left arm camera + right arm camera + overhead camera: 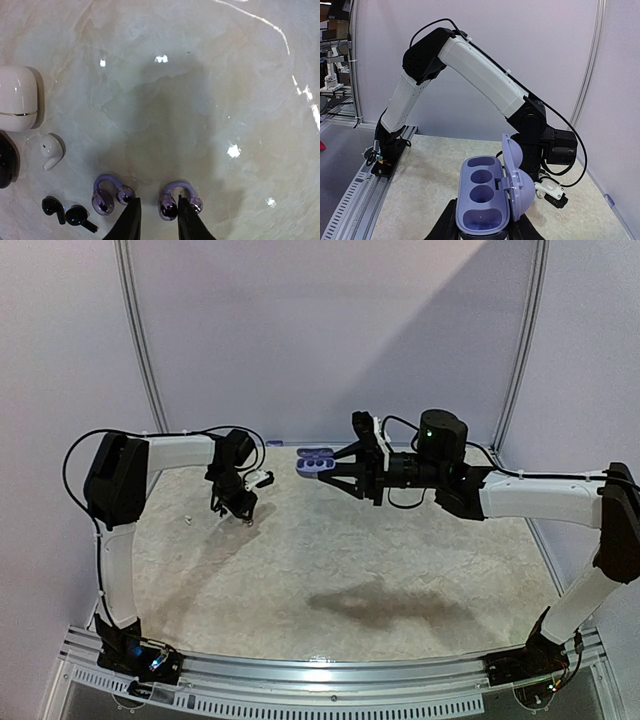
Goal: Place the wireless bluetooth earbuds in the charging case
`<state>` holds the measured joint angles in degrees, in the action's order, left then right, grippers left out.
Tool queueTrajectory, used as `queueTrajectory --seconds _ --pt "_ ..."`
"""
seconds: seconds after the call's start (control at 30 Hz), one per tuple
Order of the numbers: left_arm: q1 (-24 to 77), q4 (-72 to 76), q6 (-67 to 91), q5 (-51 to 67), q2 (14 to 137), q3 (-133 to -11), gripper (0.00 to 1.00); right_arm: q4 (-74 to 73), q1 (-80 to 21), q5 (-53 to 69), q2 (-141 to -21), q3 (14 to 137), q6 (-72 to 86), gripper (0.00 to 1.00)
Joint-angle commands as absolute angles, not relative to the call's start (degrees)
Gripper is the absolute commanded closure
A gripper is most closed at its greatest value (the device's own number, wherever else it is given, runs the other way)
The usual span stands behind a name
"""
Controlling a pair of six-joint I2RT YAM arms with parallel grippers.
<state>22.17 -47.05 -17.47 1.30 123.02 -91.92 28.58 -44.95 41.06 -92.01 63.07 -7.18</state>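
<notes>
Item: lilac C-shaped clip earbud, lying on the marbled table. Your left claw straddles its left bulb, arch pointing away. The fingers are still apart and closing; grip cannot be told. Your right claw pinches the open lilac charging case aloft, off to the right.

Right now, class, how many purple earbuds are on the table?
2. One purple earbud sits at the left gripper, one end between its fingers; the other lies beside it, toward the black earbuds. More may be hidden.
</notes>
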Motion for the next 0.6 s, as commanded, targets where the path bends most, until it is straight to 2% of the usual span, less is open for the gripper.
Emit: queueTrajectory --seconds 0.0,0.57 --pt "20.93 -46.94 -18.11 2.87 122.35 -93.91 0.74 26.86 -45.07 41.37 -92.19 65.34 -7.34 1.0" --pt "20.92 -48.76 -18.12 4.66 123.69 -91.14 0.81 24.8 -45.07 40.87 -93.33 66.7 -6.88 1.0"
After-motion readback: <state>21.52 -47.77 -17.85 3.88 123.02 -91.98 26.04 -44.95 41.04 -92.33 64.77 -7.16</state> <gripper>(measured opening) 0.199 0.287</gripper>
